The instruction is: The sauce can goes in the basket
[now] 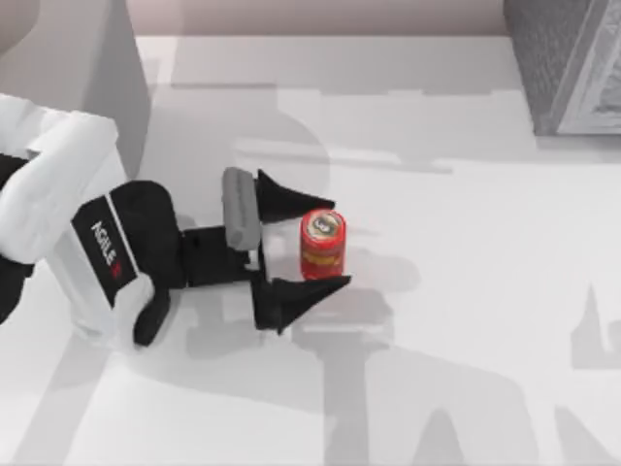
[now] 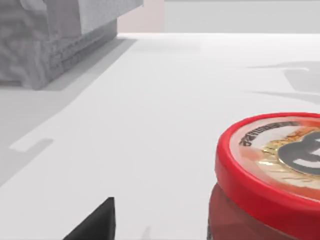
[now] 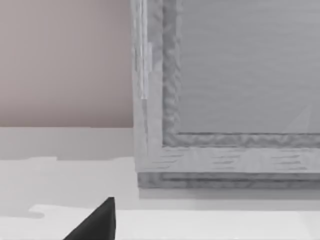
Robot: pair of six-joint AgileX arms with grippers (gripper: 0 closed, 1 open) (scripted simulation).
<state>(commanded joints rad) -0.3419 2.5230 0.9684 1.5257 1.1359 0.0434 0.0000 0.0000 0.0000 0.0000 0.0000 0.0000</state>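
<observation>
Count: one sauce can (image 1: 322, 244), one basket (image 1: 566, 64), two black fingers (image 1: 287, 197) on the left gripper (image 1: 322, 243). The can stands upright at the centre of the top view on the white table (image 1: 466, 311), a red cylinder with a glossy red-rimmed printed top and an orange label band. The left gripper's jaws stand wide apart, one finger on either side of the can, neither visibly touching it. The basket, a grey box with rough woven-looking walls, occupies the upper right corner, well apart from the can. Whether the right gripper's pincer is open or closed cannot be determined.
</observation>
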